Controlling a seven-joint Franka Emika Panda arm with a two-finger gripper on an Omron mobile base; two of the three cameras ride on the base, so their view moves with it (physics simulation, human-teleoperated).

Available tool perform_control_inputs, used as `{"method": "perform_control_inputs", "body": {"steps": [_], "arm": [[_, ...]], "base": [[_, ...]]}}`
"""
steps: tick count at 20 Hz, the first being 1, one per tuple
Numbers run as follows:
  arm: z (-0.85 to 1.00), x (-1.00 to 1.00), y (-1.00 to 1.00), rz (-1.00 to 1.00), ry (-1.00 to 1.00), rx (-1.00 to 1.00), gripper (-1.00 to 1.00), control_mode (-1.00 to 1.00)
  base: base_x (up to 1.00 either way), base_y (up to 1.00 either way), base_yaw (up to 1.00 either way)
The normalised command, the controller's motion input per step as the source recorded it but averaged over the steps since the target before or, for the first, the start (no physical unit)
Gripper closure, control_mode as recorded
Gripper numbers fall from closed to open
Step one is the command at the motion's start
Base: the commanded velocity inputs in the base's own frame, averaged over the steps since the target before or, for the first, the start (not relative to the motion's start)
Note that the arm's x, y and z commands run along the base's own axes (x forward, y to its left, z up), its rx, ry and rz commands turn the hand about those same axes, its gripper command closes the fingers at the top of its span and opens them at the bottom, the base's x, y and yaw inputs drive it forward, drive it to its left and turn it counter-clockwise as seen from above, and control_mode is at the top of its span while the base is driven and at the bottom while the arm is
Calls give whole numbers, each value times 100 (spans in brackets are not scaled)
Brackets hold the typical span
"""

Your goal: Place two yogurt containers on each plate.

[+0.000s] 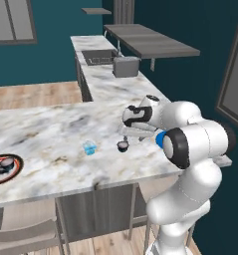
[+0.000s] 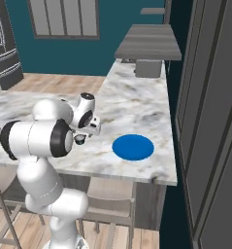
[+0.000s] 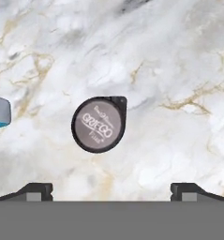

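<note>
Left base view shows the marble counter [image 1: 51, 129] spreading across the middle, with the white arm [image 1: 190, 149] rising at 4 o'clock and bent over its near edge. Right base view has the blue plate [image 2: 132, 147] lying flat on the counter at about 3 o'clock of the arm's hand, near the counter's front edge. At 9 o'clock in the left base view sits the red-rimmed plate [image 1: 15, 172], partly cut by the frame, with two dark yogurt tubs [image 1: 6, 165] on it. The gripper [image 1: 125, 135] hangs just above a dark round yogurt container [image 1: 122, 146]; in the hand view this tub's pale lid lies a little left of centre, beyond the two widely spread fingertips [image 3: 36, 191] at 6 o'clock, and nothing is held. The pale blue yogurt container [image 1: 89, 148] stands near the dark one, at its 9 o'clock in the left base view.
</note>
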Motion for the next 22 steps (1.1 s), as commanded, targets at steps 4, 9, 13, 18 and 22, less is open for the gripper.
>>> {"method": "perform_control_inputs", "body": {"steps": [4, 9, 13, 18, 22], "arm": [[-7, 48, 39, 0, -5, -4, -100, -100], [-27, 31, 32, -4, 0, -11, -100, -100], [-13, 27, 10, -13, 3, -12, -100, -100], [-7, 0, -4, -26, 10, -7, -100, -100], [-15, 0, -1, -30, 7, -1, -100, -100]], "base": [[0, 0, 0], [0, 0, 0], [0, 0, 0], [0, 0, 0], [0, 0, 0]]}}
